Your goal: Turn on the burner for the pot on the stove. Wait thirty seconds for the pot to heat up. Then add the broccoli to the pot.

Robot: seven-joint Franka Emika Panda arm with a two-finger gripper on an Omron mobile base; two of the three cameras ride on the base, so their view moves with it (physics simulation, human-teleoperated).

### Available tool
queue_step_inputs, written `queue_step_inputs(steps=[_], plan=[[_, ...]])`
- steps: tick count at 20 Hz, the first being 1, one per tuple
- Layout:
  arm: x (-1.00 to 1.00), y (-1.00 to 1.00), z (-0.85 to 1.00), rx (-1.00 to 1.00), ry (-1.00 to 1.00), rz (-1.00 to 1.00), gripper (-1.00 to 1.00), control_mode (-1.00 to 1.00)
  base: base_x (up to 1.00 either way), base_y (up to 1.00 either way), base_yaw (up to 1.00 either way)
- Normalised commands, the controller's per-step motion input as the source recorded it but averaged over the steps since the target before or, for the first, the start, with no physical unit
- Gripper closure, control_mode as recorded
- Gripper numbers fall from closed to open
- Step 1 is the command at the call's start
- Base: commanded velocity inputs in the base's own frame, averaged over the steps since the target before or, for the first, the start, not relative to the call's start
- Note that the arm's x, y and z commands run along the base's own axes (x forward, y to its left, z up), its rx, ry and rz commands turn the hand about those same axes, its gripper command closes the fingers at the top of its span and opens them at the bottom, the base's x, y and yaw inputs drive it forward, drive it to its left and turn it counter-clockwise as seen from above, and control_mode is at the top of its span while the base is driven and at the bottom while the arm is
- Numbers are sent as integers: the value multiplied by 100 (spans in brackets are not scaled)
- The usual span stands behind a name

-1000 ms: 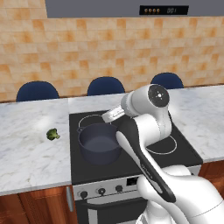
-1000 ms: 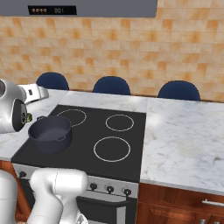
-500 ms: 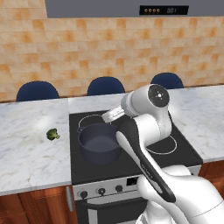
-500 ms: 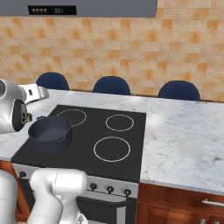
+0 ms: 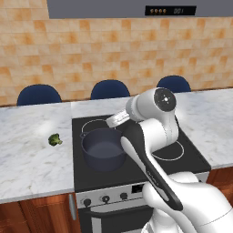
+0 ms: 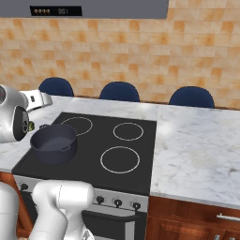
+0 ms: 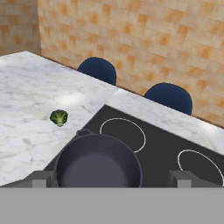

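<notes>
The dark blue-grey pot (image 5: 103, 148) stands empty on the front left ring of the black stove (image 5: 136, 169). My gripper (image 5: 116, 120) hovers above the pot's far right rim, and its fingertips (image 7: 43, 178) stand wide apart and open with nothing between them. In the hand view the pot (image 7: 98, 165) shows between the fingers and reaches up beyond them. The small green broccoli (image 5: 55, 139) rests on the marble counter left of the stove, apart from the pot. It is also in the hand view as the broccoli (image 7: 58, 117). From the right base view I see the pot (image 6: 54, 142) and the gripper (image 6: 38, 99).
Small dark knobs (image 5: 105, 199) line the silver front panel below the pot. Three blue chair backs (image 5: 109, 88) rise behind the counter. Marble counter (image 6: 197, 150) stretches to the right of the stove, and a tiled wall closes the back.
</notes>
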Motion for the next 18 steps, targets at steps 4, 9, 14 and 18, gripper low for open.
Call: queue_step_inputs(steps=[4,9,14,18], plan=[[0,0,0,0,0,0,-100,-100,0,0,0],[0,0,0,0,0,0,-100,-100,0,0,0],[0,0,0,0,0,0,-100,-100,0,0,0],[0,0,0,0,0,0,-100,-100,0,0,0]])
